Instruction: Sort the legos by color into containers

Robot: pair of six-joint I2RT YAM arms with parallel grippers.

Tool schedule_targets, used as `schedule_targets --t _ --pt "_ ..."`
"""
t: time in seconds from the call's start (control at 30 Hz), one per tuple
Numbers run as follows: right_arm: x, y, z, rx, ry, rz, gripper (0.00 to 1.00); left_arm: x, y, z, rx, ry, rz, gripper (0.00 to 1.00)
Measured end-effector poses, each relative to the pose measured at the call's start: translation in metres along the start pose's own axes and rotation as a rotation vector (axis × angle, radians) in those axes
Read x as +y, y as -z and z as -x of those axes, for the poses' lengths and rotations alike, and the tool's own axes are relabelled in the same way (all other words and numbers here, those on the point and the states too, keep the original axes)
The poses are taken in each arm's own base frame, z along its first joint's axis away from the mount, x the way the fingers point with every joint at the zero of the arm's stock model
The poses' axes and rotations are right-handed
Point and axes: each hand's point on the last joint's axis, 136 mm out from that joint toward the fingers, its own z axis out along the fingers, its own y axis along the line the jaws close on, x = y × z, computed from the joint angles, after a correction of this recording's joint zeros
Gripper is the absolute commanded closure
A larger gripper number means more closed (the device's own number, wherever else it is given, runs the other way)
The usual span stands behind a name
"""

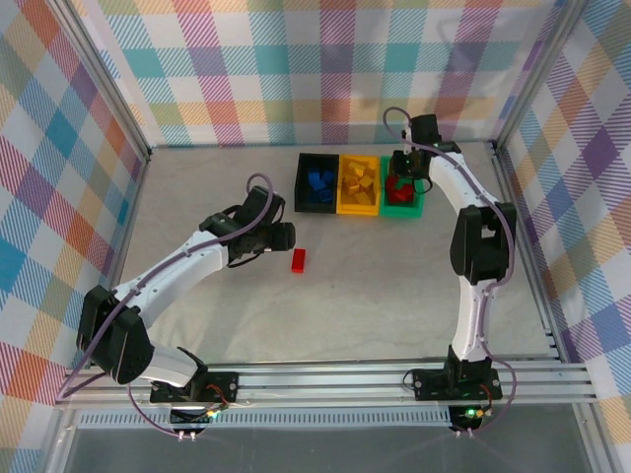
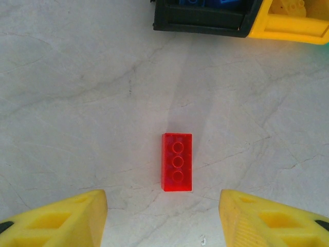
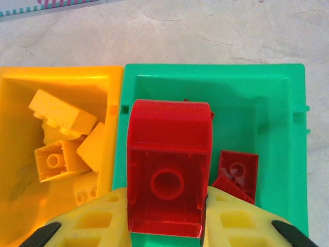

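Note:
Three bins stand in a row at the back: black (image 1: 315, 182) with blue bricks, yellow (image 1: 357, 184) with yellow bricks (image 3: 64, 141), green (image 1: 404, 205) with red bricks (image 3: 237, 172). My right gripper (image 1: 402, 185) hangs over the green bin (image 3: 267, 128), opening around a red brick (image 3: 168, 167) whose hollow underside faces the camera. One red brick (image 1: 299, 259) lies alone on the table. My left gripper (image 1: 286, 236) hovers beside it, open; in the left wrist view this brick (image 2: 177, 162) lies flat, studs down, just ahead of the spread yellow fingers (image 2: 61, 221).
Corners of the black bin (image 2: 205, 18) and yellow bin (image 2: 293, 23) show ahead of the left gripper. Checked cloth walls close in the white table on three sides. A metal rail runs along the near edge by the arm bases.

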Motion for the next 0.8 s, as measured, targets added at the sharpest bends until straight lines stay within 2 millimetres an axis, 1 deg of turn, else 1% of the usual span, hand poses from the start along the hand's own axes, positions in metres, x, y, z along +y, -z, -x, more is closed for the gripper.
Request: schedule_targets --t 0.03,0.17,0.27,0.4,0.5,0.6,0.67,0.8 --pt "0.0 -0.002 0.001 0.004 0.003 0.0 0.62 -0.001 0.0 0.001 0.001 -0.001 0.001 0.4" --pt "0.0 -0.007 0.004 0.009 0.017 0.0 0.42 -0.005 -0.001 0.004 0.01 -0.006 0.001 0.4" --pt "0.0 -0.006 0.004 0.013 0.02 0.002 0.36 -0.012 -0.008 0.005 0.026 -0.018 0.003 0.38" --pt "0.0 -0.006 0.001 0.018 0.019 0.004 0.34 -0.019 -0.017 -0.004 0.06 -0.046 0.008 0.35" --pt "-0.002 0.001 -0.013 0.04 0.013 0.001 0.33 -0.019 -0.023 -0.01 0.085 -0.055 0.02 0.34" --pt "-0.004 0.02 -0.037 0.06 -0.004 0.003 0.31 -0.017 -0.033 -0.016 0.11 -0.06 0.034 0.31" --pt "-0.003 0.039 -0.051 0.058 -0.022 0.015 0.3 -0.016 -0.042 -0.022 0.137 -0.065 0.049 0.3" --pt "0.004 0.079 -0.068 0.011 -0.056 0.064 0.3 -0.012 -0.065 -0.036 0.2 -0.078 0.082 0.3"
